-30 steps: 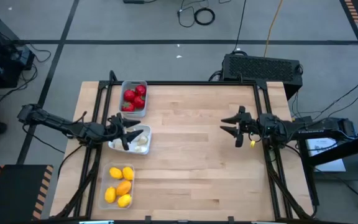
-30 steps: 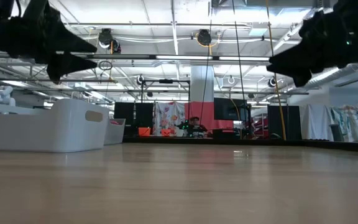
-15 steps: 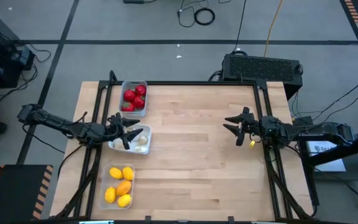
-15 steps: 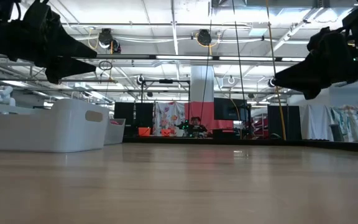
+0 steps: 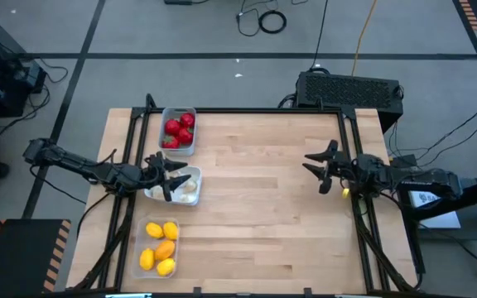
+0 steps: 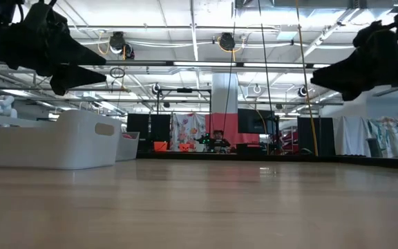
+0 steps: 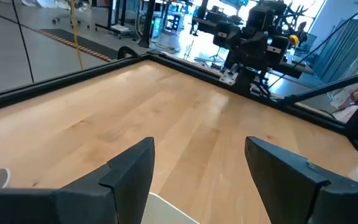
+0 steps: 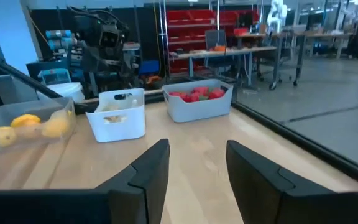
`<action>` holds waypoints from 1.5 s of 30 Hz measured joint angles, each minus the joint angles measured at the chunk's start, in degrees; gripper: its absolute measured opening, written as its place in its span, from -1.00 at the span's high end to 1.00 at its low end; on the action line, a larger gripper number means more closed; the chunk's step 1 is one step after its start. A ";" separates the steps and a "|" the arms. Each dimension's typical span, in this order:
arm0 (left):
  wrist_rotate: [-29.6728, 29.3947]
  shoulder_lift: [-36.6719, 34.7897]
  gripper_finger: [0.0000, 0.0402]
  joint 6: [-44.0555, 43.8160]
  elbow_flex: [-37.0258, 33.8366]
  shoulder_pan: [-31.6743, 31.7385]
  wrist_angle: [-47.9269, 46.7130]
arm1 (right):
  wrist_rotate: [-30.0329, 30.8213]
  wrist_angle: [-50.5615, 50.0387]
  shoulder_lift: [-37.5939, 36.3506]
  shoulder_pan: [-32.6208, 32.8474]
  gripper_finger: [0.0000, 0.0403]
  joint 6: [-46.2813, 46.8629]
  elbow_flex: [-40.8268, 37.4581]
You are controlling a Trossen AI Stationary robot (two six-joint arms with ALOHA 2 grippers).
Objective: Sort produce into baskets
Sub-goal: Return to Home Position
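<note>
Produce: all lying in the three baskets, clustered round the left gripper (image 5: 172,178). Left gripper: jaws spread apart, holding nothing, hanging above the white basket (image 5: 199,180), with whitish garlic bulbs (image 5: 187,191) right beneath and just ahead of the tips. Just beside that gripper on one flank, the greyish basket (image 5: 178,111) with red fruits (image 5: 178,131). On the opposite flank, slightly farther off, the clear basket (image 5: 135,263) with yellow and orange lemons (image 5: 160,246). Ahead of the jaws, bare wooden table (image 5: 255,207), then the right arm (image 7: 260,37) facing back. Right gripper (image 5: 313,168): jaws likewise parted and empty, raised off the tabletop at the side of the table opposite the baskets, well apart from all three. Past its jaws, across the table: the three baskets in a row, white one in the middle, left arm (image 8: 104,40) behind them.
</note>
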 joint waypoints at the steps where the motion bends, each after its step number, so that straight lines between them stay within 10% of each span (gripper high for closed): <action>1: 0.21 0.00 -0.27 0.03 0.00 0.00 -0.05 | -0.06 -0.65 -1.17 -0.12 0.25 -0.54 0.02; 21: 4.55 -15.86 -0.27 0.56 0.04 -1.14 -11.78 | -22.83 -4.21 -7.97 -4.31 0.25 2.10 0.07; 45: 1.40 -16.39 -0.27 -4.15 0.07 -1.14 -20.54 | -21.01 -4.54 -2.91 -4.33 0.25 -4.51 0.07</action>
